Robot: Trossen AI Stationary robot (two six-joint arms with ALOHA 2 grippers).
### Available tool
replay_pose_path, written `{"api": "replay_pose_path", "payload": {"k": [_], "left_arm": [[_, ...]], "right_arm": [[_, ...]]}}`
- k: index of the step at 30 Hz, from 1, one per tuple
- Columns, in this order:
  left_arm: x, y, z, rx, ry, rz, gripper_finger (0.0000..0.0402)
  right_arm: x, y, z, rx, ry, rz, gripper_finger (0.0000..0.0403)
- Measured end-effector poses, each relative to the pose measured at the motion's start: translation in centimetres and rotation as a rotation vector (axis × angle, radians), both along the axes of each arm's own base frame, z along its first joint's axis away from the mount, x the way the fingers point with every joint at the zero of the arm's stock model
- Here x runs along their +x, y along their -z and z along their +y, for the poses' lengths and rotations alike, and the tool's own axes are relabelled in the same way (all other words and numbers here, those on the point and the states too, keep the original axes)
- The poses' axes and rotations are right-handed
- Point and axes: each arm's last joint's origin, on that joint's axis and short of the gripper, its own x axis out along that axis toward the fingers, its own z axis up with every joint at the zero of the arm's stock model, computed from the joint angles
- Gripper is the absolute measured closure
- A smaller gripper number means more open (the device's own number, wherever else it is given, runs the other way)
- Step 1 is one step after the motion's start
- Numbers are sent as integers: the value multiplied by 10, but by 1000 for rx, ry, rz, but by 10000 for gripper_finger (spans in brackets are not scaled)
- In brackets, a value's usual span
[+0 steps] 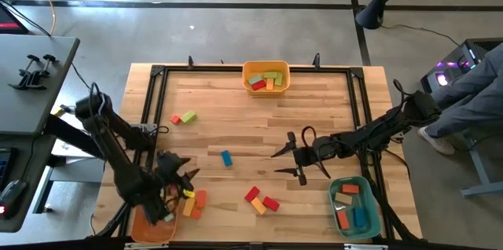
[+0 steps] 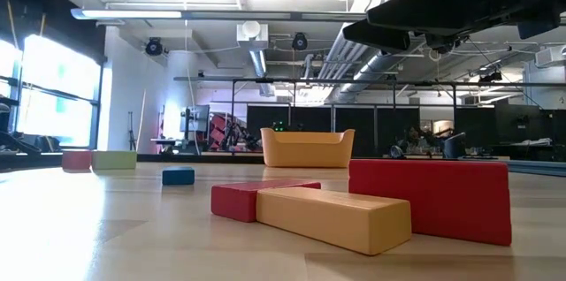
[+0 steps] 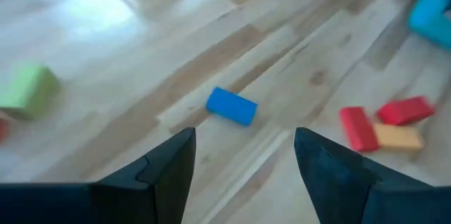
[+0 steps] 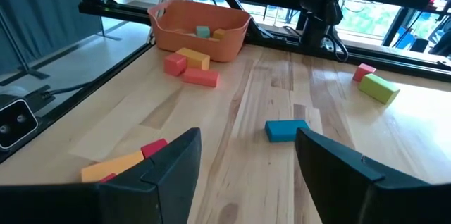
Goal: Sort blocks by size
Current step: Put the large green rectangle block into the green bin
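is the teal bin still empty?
No: in the high view the teal bin beside the right gripper already holds several blocks, orange, red and blue.

Overhead cam looks straight down on my whole table point(image 1: 236, 116). The low one sits right at the tabletop, nearly against the red and yellow blocks point(image 2: 371, 201). Both my wrist cams share the blue block point(image 3: 231, 106).
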Motion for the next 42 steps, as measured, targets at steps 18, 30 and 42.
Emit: {"api": "replay_pose_path", "payload": {"k": [18, 30, 42], "left_arm": [[51, 59, 98, -117, 58, 15, 172], [61, 65, 158, -143, -74, 191, 172], [43, 71, 253, -219, -324, 389, 190]], "right_arm": [[2, -2, -6, 23, 30, -15, 175], [-6, 4, -15, -95, 322, 93, 175], [-7, 6, -14, -83, 247, 122, 175]]}}
